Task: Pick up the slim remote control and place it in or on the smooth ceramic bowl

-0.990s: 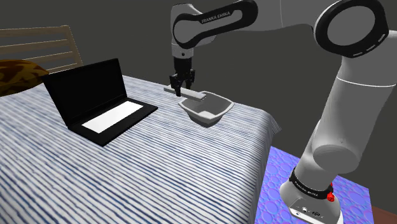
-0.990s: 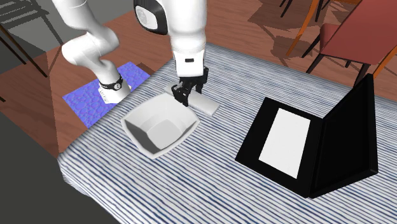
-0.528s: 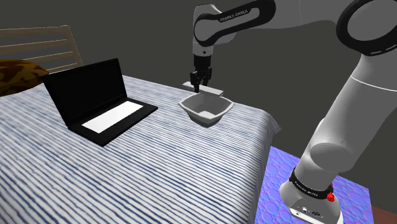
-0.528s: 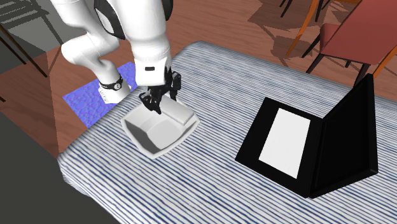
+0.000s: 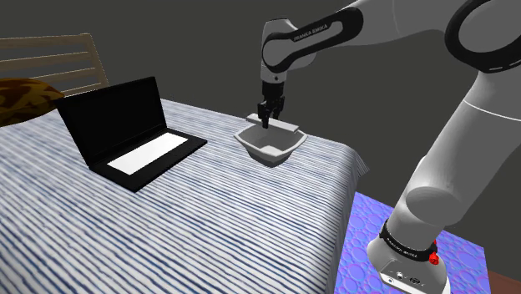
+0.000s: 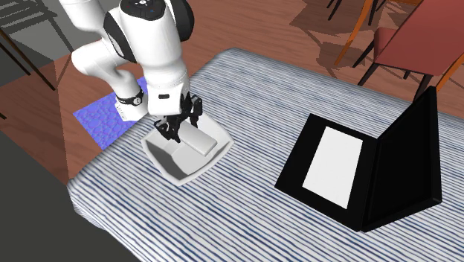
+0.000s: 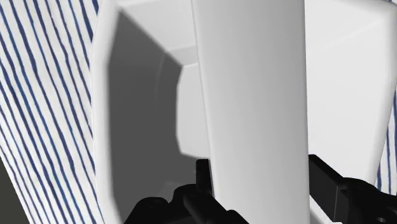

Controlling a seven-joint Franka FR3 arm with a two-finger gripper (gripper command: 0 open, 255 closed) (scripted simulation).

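1. Now you are at the placing step. The pincer [image 5: 267, 114] is clamped on the remote [image 5: 285, 124], and the wrist view shows its black fingers [image 7: 331, 184] pressing the two long sides.
2. You have the remote, drawn plain white, level over the mouth of the bowl [image 5: 269, 149] at about rim height. In the shoulder view one end reaches out over the rim on the left, at the back.
3. You cannot tell from these views whether the remote already touches the rim or hangs just above it. Treat it as not yet set down.
4. Your bowl is a squarish, pale one on the striped cloth [image 5: 209, 217], near the corner closest to the stand. It is well apart from the open laptop [image 5: 125, 125].
5. My judgement for your next move is to ease down until the remote bears on the bowl. Then part the fingers and draw the pincer straight up.
6. Mind the length: the remote looks about as long as the bowl is wide, so it will likely bridge the rim or slope inside. Release it while it is centred, or the overhanging end may tip it onto the cloth.
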